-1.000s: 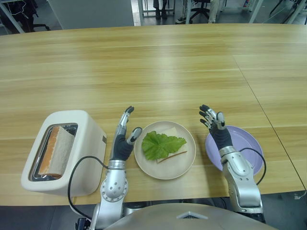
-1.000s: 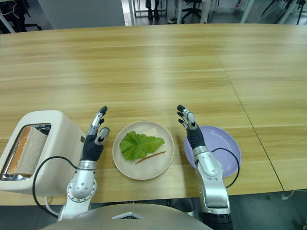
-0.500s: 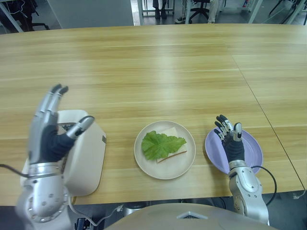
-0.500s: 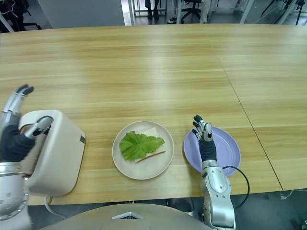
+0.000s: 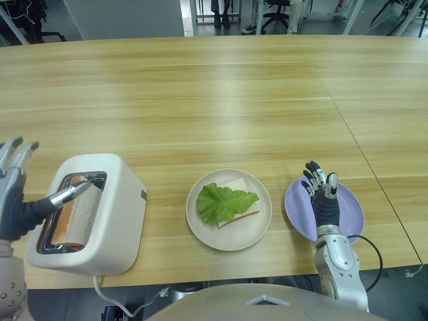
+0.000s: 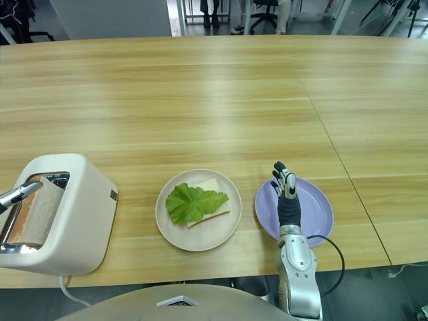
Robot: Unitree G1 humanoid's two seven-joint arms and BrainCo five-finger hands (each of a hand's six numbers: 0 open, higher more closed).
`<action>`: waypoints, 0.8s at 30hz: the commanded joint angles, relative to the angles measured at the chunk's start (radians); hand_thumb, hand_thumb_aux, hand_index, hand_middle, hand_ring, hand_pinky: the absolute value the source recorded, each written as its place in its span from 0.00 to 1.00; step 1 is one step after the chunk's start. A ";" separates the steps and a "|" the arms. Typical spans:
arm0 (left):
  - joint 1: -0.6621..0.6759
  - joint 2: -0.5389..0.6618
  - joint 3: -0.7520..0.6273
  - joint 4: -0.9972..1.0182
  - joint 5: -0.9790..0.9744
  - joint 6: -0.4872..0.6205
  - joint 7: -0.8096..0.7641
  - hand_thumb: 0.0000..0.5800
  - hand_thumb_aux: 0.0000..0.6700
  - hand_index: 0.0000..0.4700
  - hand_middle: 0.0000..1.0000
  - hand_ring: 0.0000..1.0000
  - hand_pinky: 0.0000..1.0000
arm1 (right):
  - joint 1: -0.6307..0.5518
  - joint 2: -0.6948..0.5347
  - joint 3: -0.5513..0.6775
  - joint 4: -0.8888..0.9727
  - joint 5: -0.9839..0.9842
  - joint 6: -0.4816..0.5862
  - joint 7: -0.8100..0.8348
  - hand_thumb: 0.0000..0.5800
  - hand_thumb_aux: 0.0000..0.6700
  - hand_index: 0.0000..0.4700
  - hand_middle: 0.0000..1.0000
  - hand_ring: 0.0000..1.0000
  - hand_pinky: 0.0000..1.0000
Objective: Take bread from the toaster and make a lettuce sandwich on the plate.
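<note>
Wooden counter (image 5: 214,100) carries the toaster (image 5: 117,200) and, beside it, the plate (image 5: 261,224) with limp lettuce (image 5: 226,200). Bread (image 5: 77,221) stands in the slot. It is likely light, soft and crumbly, so pinch its top edge gently. Left robot hand (image 5: 19,207) hovers spread and empty at the slot; right robot hand (image 5: 324,197) stands open. Left eye view gives the left palm; right eye view, a fingertip.

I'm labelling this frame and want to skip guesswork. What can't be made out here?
- Left eye view: the left hand is cut by the left edge; whether it touches the bread in the toaster is unclear.
- Both views: the lettuce covers most of the slice beneath it.
- Both views: the right hand hides part of the purple plate.
</note>
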 commanded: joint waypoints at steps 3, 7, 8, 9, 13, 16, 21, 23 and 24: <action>0.056 0.007 0.041 0.044 0.018 -0.033 -0.069 0.00 0.00 0.00 0.00 0.00 0.00 | -0.009 -0.008 -0.019 0.031 -0.002 -0.004 -0.013 0.00 0.00 0.00 0.00 0.00 0.00; 0.074 -0.005 0.048 0.038 -0.010 -0.044 -0.111 0.00 0.00 0.00 0.00 0.00 0.00 | -0.018 -0.015 -0.025 0.045 -0.001 -0.008 -0.015 0.00 0.00 0.00 0.00 0.00 0.00; 0.075 -0.006 0.047 0.036 -0.018 -0.046 -0.120 0.00 0.00 0.00 0.00 0.00 0.00 | -0.019 -0.017 -0.025 0.049 -0.004 -0.010 -0.016 0.00 0.00 0.00 0.00 0.00 0.00; 0.075 -0.009 0.046 0.035 -0.030 -0.044 -0.132 0.00 0.00 0.00 0.00 0.00 0.00 | -0.020 -0.018 -0.025 0.051 -0.005 -0.012 -0.016 0.00 0.00 0.00 0.00 0.00 0.00; 0.072 -0.023 0.042 0.025 -0.051 -0.048 -0.155 0.13 0.07 0.07 0.00 0.00 0.00 | -0.020 -0.022 -0.020 0.058 -0.010 -0.018 -0.018 0.00 0.00 0.00 0.00 0.00 0.00; 0.068 -0.039 0.033 0.014 -0.074 -0.047 -0.173 0.48 0.28 0.27 0.00 0.00 0.00 | -0.022 -0.025 -0.020 0.060 -0.012 -0.022 -0.019 0.00 0.00 0.00 0.00 0.00 0.00; 0.062 -0.052 0.026 0.004 -0.094 -0.046 -0.194 0.83 0.59 0.58 0.00 0.00 0.00 | -0.021 -0.025 -0.015 0.067 -0.021 -0.028 -0.021 0.00 0.00 0.00 0.00 0.00 0.00; 0.056 -0.055 0.025 -0.003 -0.106 -0.041 -0.204 0.92 0.73 0.71 0.00 0.00 0.00 | -0.023 -0.023 -0.018 0.069 -0.020 -0.029 -0.023 0.00 0.00 0.00 0.00 0.00 0.00; 0.054 -0.052 0.022 -0.003 -0.109 -0.042 -0.211 0.98 0.85 0.83 0.00 0.00 0.00 | -0.023 -0.023 -0.017 0.070 -0.020 -0.030 -0.025 0.00 0.00 0.00 0.00 0.00 0.00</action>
